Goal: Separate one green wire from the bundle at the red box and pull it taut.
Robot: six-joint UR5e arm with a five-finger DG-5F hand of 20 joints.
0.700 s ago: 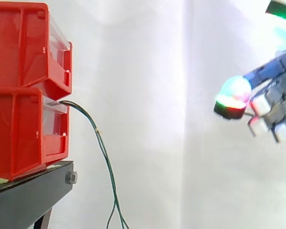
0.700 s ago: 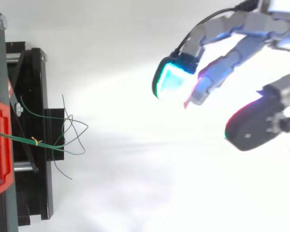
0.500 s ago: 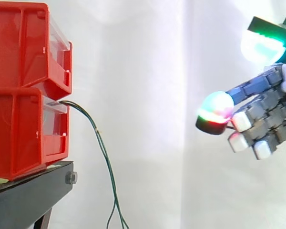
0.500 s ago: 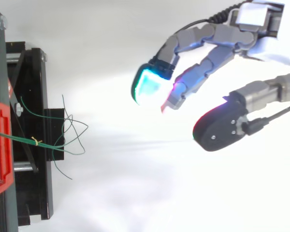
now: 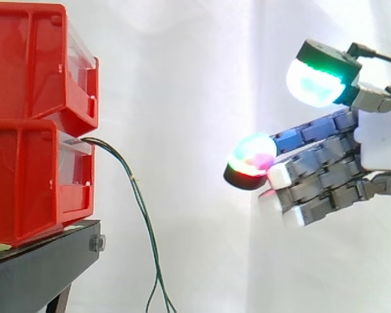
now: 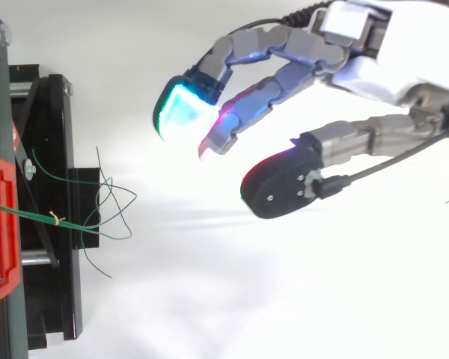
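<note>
Well, the hand (image 5: 371, 140) hangs in the air to the right of the red box (image 5: 26, 189), spread wide. Its fingers reach out nearly straight toward the box, the thumb is held apart above them, and there is nothing between them. The green wires (image 5: 140, 202) come out of the front of the lower of the two stacked boxes, bend over its lip and hang down past the edge of the black bench (image 5: 39, 267). From above I can see a small yellow tie (image 6: 56, 218) binding them close to the box, and beyond it the strands fan out in loose loops (that is where one could be got alone). The glowing fingertips (image 5: 251, 160) are well apart from the wires. So I judge this to be the approach, with no strand singled out yet. The next move calls for bringing the hand up to the splayed strands, pinching a single wire between a pad and the thumb, then drawing away from the box until it runs straight. With thin wire and fat pads, catching two would be easy.
</note>
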